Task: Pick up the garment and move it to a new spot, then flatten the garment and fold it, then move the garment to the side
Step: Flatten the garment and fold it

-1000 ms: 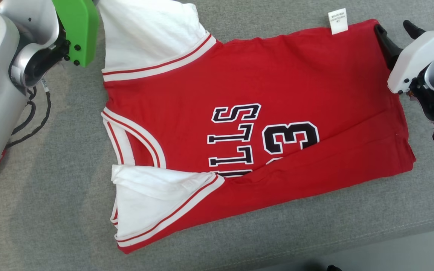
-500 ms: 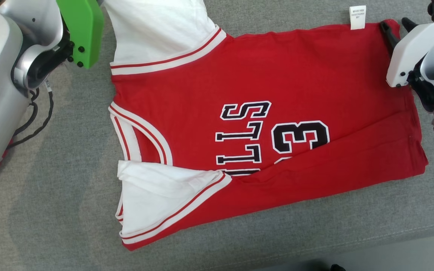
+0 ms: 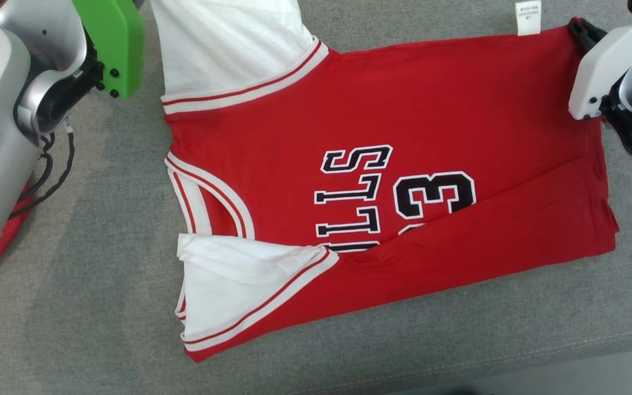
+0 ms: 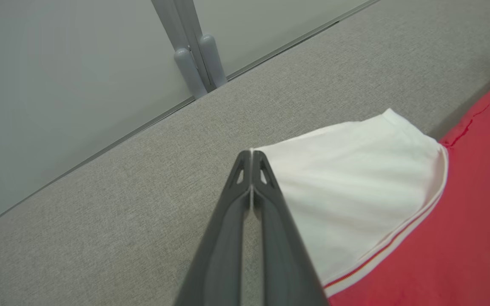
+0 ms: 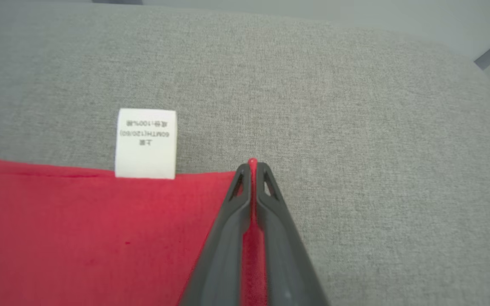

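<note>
Cushion [image 3: 102, 307]: grey woven fabric is lying flat.
Wall [image 4: 58, 63]: pale panel is standing just behind the cushion.
Post [image 4: 185, 42]: is rising at the cushion's far edge.

the right end effector [image 5: 252, 170] pinches the red garment's [image 5: 79, 229] corner (white label [image 5: 146, 143] nearby) on grey fabric [image 5: 355, 127].

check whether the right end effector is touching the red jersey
Touching. The right wrist view shows the right end effector closed on a corner of the red jersey, with red cloth pinched between its two fingers.
</note>
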### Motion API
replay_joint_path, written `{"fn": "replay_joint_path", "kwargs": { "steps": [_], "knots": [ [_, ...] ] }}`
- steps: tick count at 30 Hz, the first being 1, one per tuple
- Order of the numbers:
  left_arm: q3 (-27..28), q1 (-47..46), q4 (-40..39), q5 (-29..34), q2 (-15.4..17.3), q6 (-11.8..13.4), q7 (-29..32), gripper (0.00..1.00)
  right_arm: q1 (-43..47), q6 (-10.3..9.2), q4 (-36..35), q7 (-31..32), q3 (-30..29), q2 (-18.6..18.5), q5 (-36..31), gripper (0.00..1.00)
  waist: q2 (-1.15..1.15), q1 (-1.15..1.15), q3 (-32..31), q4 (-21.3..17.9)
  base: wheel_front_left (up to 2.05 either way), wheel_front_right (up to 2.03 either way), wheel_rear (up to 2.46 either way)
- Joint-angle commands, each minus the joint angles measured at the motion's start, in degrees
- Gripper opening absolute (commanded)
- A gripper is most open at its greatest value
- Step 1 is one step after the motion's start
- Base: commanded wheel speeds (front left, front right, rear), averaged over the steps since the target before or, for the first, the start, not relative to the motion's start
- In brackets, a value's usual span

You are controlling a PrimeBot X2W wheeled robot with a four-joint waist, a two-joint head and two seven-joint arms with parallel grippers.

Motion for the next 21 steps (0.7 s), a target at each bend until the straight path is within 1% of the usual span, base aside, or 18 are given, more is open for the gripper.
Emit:
{"fn": "replay_joint_path", "kwargs": {
  "steps": [1, 4, 8, 13, 17, 21],
  "knots": [
    [0.61, 0.31, 0.18, 0.57, 0.51, 0.38, -1.18, 0.0, -0.68, -0.09, -0.26, -1.27, -0.6, -0.48, 0.57, 0.0, 0.0, 0.0, -0.54, 0.23, 0.0, 0.0, 0.0],
    [1.92, -0.03, 0.18, 0.08, 0.01, 0.4, -4.19, 0.0, -0.75, -0.09, -0.81, -3.35, -1.61, -0.83, 1.91, 0.0, 0.0, 0.0, -1.33, 0.58, 0.0, 0.0, 0.0],
    [2.82, 1.08, -0.81, -1.2, -0.16, -0.09, -6.34, 0.0, 0.7, -0.08, -2.56, -5.64, -2.45, -1.67, 4.33, 0.0, 0.0, 0.0, -2.52, 1.2, 0.0, 0.0, 0.0],
    [3.47, 5.5, -6.05, -4.05, 1.72, -0.12, -6.82, 0.0, 4.64, -0.08, -6.45, -7.19, -2.93, -3.8, 7.84, 0.0, 0.0, 0.0, -4.05, 2.13, 0.0, 0.0, 0.0],
    [4.06, 11.82, -13.01, -6.97, 4.13, 1.36, -7.17, 0.0, 9.43, -0.08, -9.89, -8.52, -3.28, -6.3, 9.19, 0.0, 0.0, 0.0, -5.34, 3.3, 0.0, 0.0, 0.0],
    [4.26, 18.32, -20.25, -8.66, 6.97, 3.69, -7.47, 0.0, 14.42, -0.08, -13.43, -10.56, -4.55, -8.48, 9.4, 0.0, 0.0, 0.0, -6.32, 4.33, 0.0, 0.0, 0.0]
  ]
}}
